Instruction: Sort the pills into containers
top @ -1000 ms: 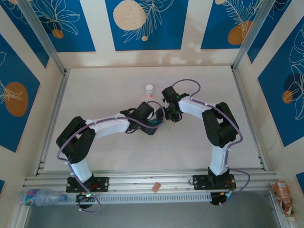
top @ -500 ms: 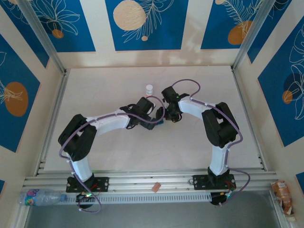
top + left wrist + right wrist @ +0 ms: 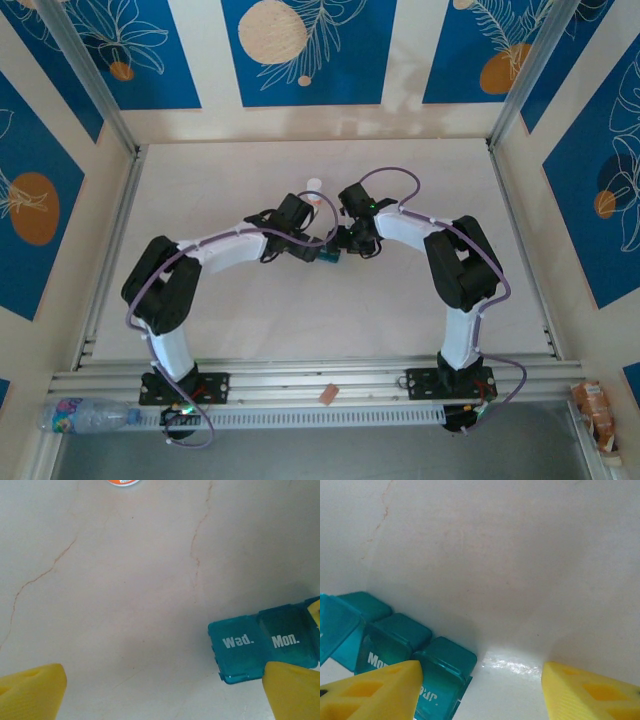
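The containers point(image 3: 262, 642) are a teal strip lying flat on the pale table, lids marked "Wed." and "Mon.". In the top view the containers point(image 3: 328, 256) sit between the two wrists. My left gripper point(image 3: 162, 695) is open over bare table, and its right fingertip point(image 3: 292, 690) overlaps the strip's near edge. My right gripper point(image 3: 480, 690) is open too. Its left finger point(image 3: 370, 690) hangs over the end compartment of the containers point(image 3: 395, 645), and one lid point(image 3: 335, 625) at the far end stands up. The pills are out of view.
A small white bottle point(image 3: 314, 189) with an orange band stands just beyond my left gripper point(image 3: 315, 241); its orange edge point(image 3: 122, 482) shows in the left wrist view. My right gripper point(image 3: 346, 240) is close on the other side. Cables loop over both arms.
My left arm has swung away from the near edge toward the bottle, and its wrist has come off the containers. The right arm has hardly moved.
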